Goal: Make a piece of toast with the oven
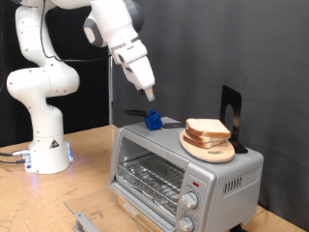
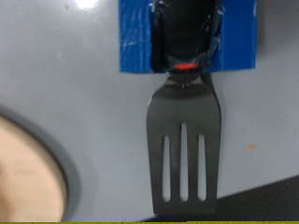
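Bread slices (image 1: 207,129) sit in pile on round wooden board (image 1: 209,150), on top of oven (image 1: 183,172). Can pick out single piece of toast from pile. Oven door hangs open, wire rack (image 1: 152,178) bare. End effector (image 1: 150,96) hangs above oven top, over blue holder (image 1: 153,120). Bread lies toward exterior view's right of it, lower. Wrist view: black slotted spatula (image 2: 183,149) lies flat, handle in blue holder, blade pointing away. Cannot tell if gripper open or closed.
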